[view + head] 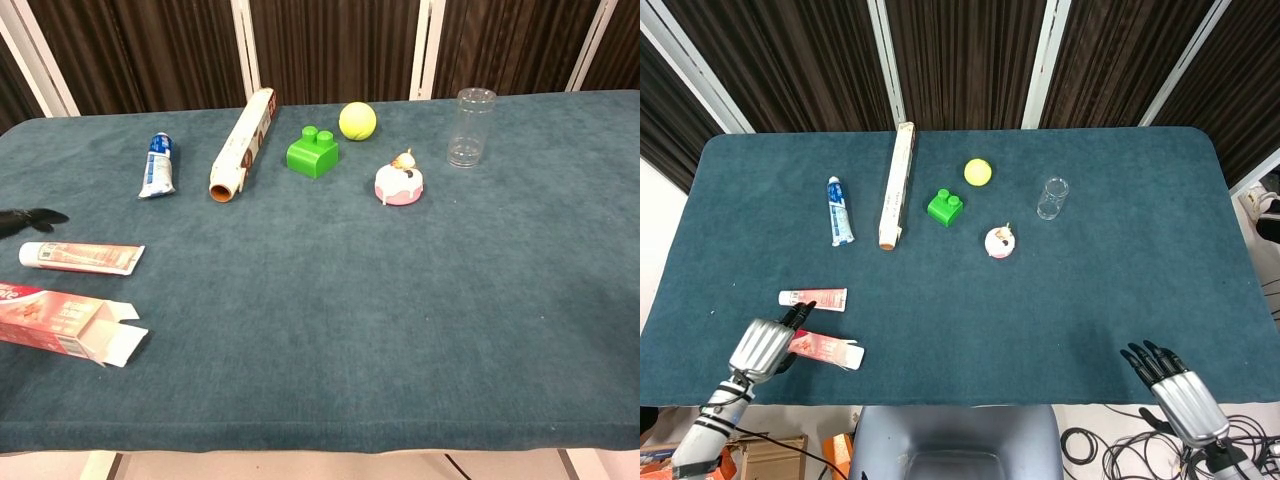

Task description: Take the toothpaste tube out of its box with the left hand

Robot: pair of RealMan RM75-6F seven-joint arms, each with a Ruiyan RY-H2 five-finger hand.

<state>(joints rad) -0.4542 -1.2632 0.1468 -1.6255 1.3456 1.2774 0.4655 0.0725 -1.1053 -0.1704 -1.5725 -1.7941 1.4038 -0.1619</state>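
Toothpaste tube out, lying flat on the felt-like teal desk.

The slim tube rests beside its cardboard box, end flaps splayed. The left robot hand hovers over the box end, fingers spread, holding nothing; the right robot hand hangs empty, fingers spread.

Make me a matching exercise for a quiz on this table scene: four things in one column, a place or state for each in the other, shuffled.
Things:
1. toothpaste box
2. red-and-white toothpaste tube
3. clear glass
4. green block

Places or states:
A. standing upright, far right of the group
B. lying near the table's front edge, end flaps open
C. beside the yellow ball
D. lying out of the box, just behind it

Pairs: 1-B, 2-D, 3-A, 4-C
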